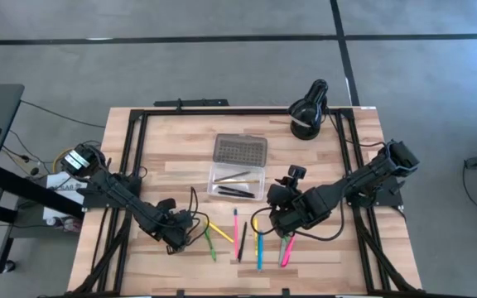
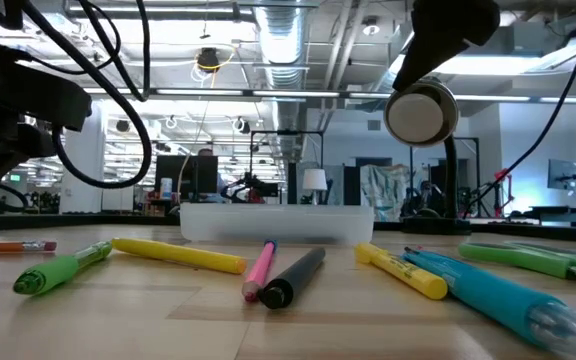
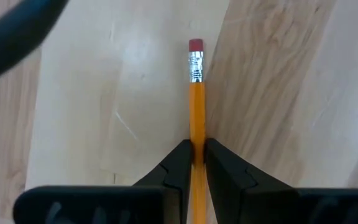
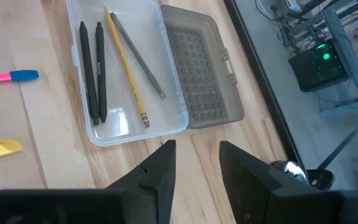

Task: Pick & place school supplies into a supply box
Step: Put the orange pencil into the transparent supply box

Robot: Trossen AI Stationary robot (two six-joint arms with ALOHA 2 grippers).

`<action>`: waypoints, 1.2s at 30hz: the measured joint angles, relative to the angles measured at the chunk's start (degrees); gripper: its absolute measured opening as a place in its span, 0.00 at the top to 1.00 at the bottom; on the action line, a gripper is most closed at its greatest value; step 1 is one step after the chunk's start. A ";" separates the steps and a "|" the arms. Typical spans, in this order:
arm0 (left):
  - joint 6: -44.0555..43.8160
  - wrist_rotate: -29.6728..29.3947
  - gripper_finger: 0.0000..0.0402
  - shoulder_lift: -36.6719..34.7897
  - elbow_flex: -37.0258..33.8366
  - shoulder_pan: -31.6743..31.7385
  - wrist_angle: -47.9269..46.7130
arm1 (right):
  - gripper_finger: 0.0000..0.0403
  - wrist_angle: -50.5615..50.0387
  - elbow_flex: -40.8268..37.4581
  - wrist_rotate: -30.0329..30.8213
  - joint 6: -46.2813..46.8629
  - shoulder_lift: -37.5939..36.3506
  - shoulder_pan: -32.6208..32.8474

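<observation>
I have the left gripper (image 3: 195, 163) low over the near-left part of the light wooden slatted table (image 1: 172, 132), its two dark fingers pinched onto the shaft of an orange pencil with a pink eraser (image 3: 196, 93). The pencil's long axis runs straight out between the fingers, eraser end leading away from the wrist, and it looks to lie flat on the wood, not yet lifted.

The small rectangular clear plastic supply box (image 1: 238, 180) sits mid-table, farther from the near edge than the gripper and off to its right, with its grey dotted hinged lid (image 1: 240, 151) folded open on the far side. The box's long axis runs left to right, so I judge the pencil will need little turning to match it before release. From the right wrist view the box already holds two black pens (image 4: 92, 68), a yellow pencil (image 4: 127, 68) and a grey pencil (image 4: 138, 56).

The right gripper (image 4: 196, 163) hovers just right of the box, nearer to it, fingers parted and holding nothing. Loose markers, yellow (image 2: 180, 255), pink (image 2: 258, 270), green (image 2: 63, 270) and blue (image 2: 498, 290), lie near the front edge between the two arms.
</observation>
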 joint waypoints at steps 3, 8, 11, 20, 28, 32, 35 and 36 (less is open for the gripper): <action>-2.83 -0.79 0.90 0.00 0.00 0.08 0.01 | 0.71 0.13 0.00 0.00 -0.01 0.00 0.00; -6.31 -2.87 0.90 0.03 -0.07 0.83 -0.03 | 0.71 0.62 0.00 -0.02 -0.03 0.00 -0.09; -8.19 -3.21 0.90 0.02 -0.07 1.32 -0.01 | 0.71 0.73 0.00 -0.02 -0.03 0.00 -0.13; -8.34 -2.35 0.87 0.00 -0.11 1.62 1.56 | 0.71 0.81 0.00 -0.20 -0.03 0.00 -0.02; -6.61 -1.68 0.77 -0.02 -0.07 1.70 1.23 | 0.71 1.19 0.00 -0.19 -0.03 0.00 -0.02; -4.54 -1.47 0.75 -0.02 -0.03 1.70 0.75 | 0.71 1.21 0.00 -0.17 -0.03 0.00 -0.02; -3.08 -1.29 0.74 -0.02 -0.03 1.70 0.71 | 0.71 1.32 0.00 -0.17 -0.03 0.00 -0.02; -2.66 -1.27 0.74 -0.02 -0.02 1.70 0.71 | 0.71 1.47 0.00 -0.17 -0.03 0.00 -0.02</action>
